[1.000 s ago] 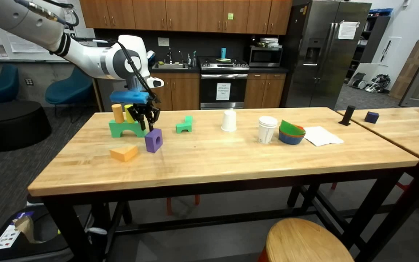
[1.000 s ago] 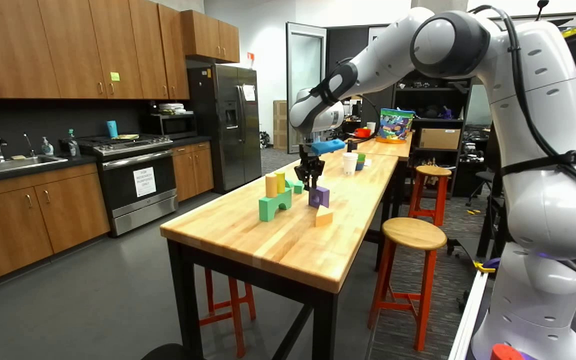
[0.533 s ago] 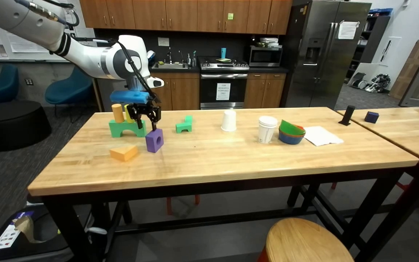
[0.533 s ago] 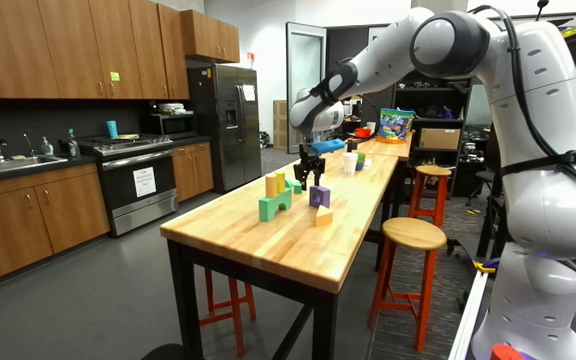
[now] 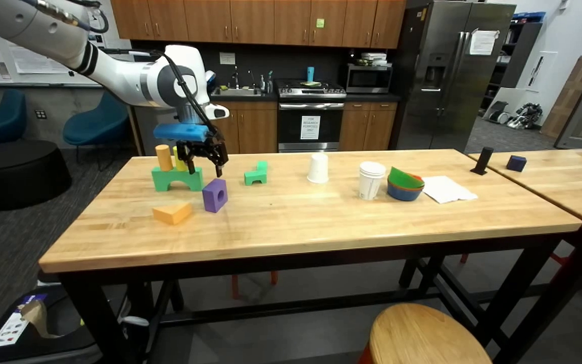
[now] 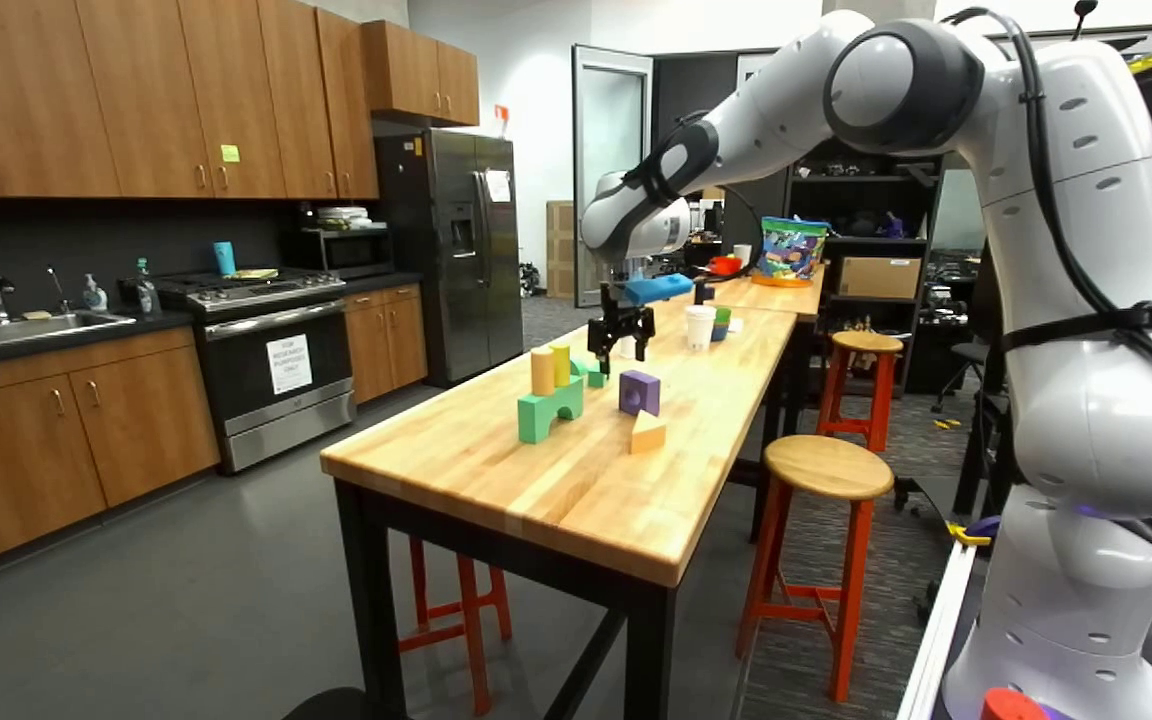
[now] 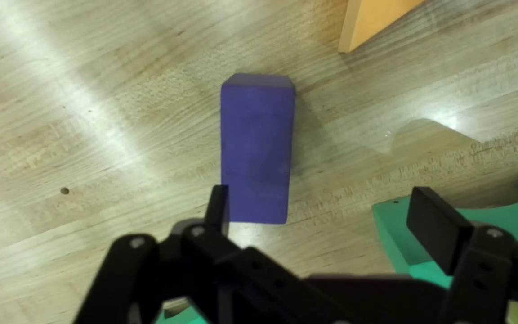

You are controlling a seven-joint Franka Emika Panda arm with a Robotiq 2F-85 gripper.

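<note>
The purple block stands on the worktop, a round hole showing in one side. Just above it hang the fingers, spread wide and holding nothing; in both exterior views a gap shows between them and the block. Seen from the wrist, one finger overlaps the block's lower left edge, while the other partly covers the green arch.

Near the block, and apart from it, lies the orange wedge. The arch stands near too, bearing the orange cylinder and the yellow cylinder upright next to each other.

Farther along the worktop sit small green pieces, then an upturned white cup. Well apart from the block stands a stack of white cups, with a blue bowl beside it, a green bowl tilted inside. A white sheet lies just beyond. A round stool shows past the worktop's edge.
</note>
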